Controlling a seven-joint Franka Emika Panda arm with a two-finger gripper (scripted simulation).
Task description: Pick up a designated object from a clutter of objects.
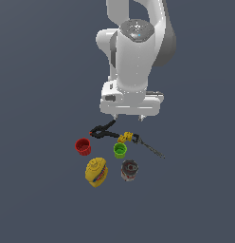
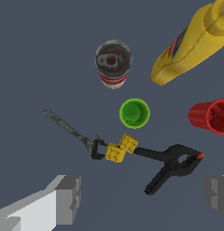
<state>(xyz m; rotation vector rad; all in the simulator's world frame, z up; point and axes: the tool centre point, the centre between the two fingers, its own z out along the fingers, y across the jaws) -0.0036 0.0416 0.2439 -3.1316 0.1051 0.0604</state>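
The scene was read from the exterior view's left to its right. Farthest to the left, the red cup was seen, lying well apart from the gripper and below it. Next to it, the yellow thing with stripes was placed, the farthest from the hand. The black clamp was found just under the gripper, a little to its left side. The green cup was standing upright, near the block, and the can was seen beyond it. The block, yellow-orange with dark spots, was lying almost directly below the gripper, between the clamp and the thin rod; it appeared to touch both. The rod was stretched away to the right.

In the wrist view, the fingers were seen wide apart and nothing was held between them. The block was located below the two fingers, but it was not touched by them.
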